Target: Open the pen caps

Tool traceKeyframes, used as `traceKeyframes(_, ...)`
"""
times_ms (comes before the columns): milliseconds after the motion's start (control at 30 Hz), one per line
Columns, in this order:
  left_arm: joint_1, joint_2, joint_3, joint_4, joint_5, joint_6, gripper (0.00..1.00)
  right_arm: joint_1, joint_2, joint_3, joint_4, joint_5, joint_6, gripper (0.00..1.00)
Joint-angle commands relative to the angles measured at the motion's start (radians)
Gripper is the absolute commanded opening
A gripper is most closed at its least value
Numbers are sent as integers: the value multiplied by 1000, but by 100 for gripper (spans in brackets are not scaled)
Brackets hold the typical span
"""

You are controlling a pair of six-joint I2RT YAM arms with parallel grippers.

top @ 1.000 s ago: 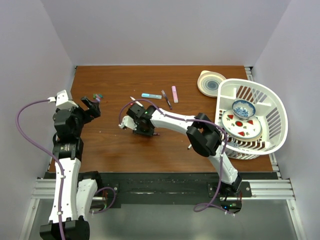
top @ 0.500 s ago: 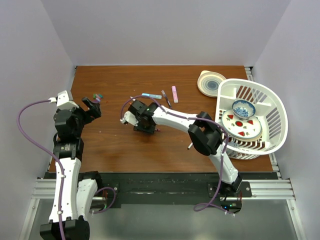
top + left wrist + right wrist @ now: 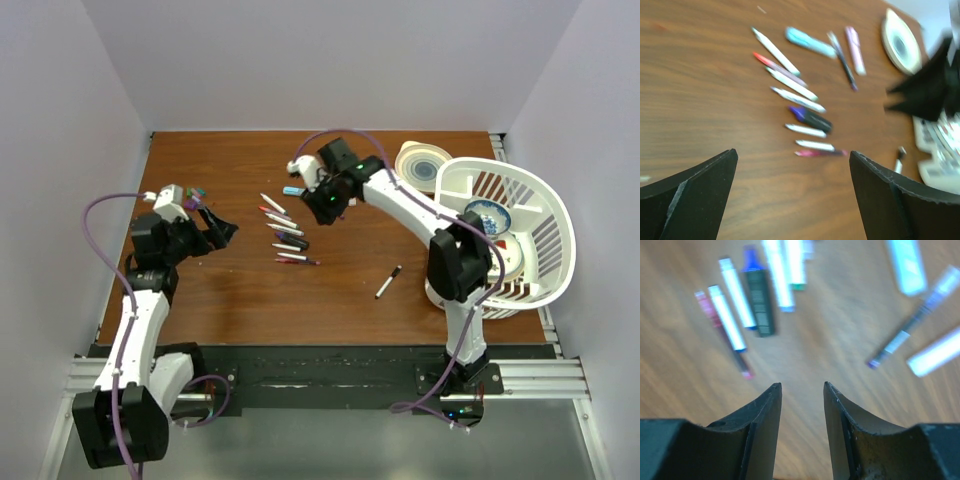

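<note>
The small coloured plastic pen caps point(image 3: 797, 112) lie in a heap to the left of the uncapped thin white pens fanned across the middle of the brown wooden surface point(image 3: 220, 160); the left tool point(image 3: 222, 230) gapes wide, the right tool point(image 3: 802, 385) is partly spread (both empty); best to pin 1 capped barrel, then pull its cap straight off.

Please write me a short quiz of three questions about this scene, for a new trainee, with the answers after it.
1. True or false: the left fingers hold a pen.
2. Fill in: the white basket stands at the table's ___ side.
3. Where does the single pen lie?
A: in the basket.
B: on the table, apart from the row of pens.
C: across the row of pens.
Key: 1 false, they stand wide open and empty. 2 right. 3 B.
</note>
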Motion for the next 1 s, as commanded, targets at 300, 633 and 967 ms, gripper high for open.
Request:
traceKeyframes(300,-354,0,-63,36,20,-168,93,-161,256,293,-12,-56,108,42)
traceKeyframes(633,-449,-36,-98,23,-168,-213,90,-160,396,486,-49,-152,-59,60)
traceKeyframes(967,-447,-65,-80,-16,-354,-194,94,-161,506,609,23,-220,-376,88)
